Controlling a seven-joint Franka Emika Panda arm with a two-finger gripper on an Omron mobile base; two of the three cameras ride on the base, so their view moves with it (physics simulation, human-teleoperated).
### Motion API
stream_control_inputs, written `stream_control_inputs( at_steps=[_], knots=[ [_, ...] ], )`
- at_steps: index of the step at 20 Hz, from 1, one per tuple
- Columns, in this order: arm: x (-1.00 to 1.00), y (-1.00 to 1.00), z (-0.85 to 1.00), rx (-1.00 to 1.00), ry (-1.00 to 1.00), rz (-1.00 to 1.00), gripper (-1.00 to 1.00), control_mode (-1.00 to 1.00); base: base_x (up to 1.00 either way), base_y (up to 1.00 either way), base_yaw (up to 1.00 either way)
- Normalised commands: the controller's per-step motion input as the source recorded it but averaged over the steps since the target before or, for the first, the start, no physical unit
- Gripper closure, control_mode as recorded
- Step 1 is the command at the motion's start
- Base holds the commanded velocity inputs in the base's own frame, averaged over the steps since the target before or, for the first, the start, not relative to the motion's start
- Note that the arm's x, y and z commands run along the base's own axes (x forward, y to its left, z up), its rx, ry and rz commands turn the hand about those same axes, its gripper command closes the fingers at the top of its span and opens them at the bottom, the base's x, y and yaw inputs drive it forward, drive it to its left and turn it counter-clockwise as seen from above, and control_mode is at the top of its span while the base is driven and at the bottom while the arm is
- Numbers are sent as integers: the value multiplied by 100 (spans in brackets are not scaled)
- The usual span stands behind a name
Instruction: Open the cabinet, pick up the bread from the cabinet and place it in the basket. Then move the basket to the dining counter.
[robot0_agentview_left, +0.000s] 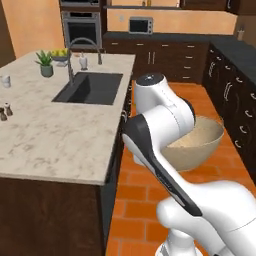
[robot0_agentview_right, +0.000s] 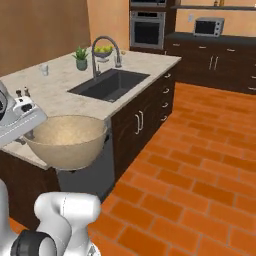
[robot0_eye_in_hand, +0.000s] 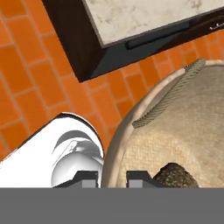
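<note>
Orange brick floor below — end effector (robot0_eye_in_hand: 112, 176) clamped on basket (robot0_eye_in_hand: 175, 127) rim.

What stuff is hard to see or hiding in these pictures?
- Bread: hand view, bottom edge cuts it off.
- Basket: left base view, the arm covers its left part.
- Hand: only the fingertips show at the rim; grip unclear.
- Salt and pepper shakers on the dining counter: too small for detail.

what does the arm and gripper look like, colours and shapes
The arm is glossy white, built of rounded, bulbous links with dark grey bands and caps at the joints. The gripper ends in two small dark, blocky fingertips. No cables are visible.
</note>
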Motion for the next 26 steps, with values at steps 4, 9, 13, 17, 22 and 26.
stream_control_inputs(
  at_steps=[4, 9, 13, 17, 22, 26],
  knots=[
    [0, 0, 0, 0, 0, 0, 100, 100, -11, 71, -61],
    [0, 0, 0, 0, 0, 0, 100, 100, -19, 60, -63],
    [0, 0, 0, 0, 0, 0, 100, 100, -53, 50, -58],
    [0, 0, 0, 0, 0, 0, 100, 100, -92, 41, -28],
    [0, 0, 0, 0, 0, 0, 100, 100, -32, 93, 1],
    [0, 0, 0, 0, 0, 0, 100, 100, 0, 100, 14]
  ],
)
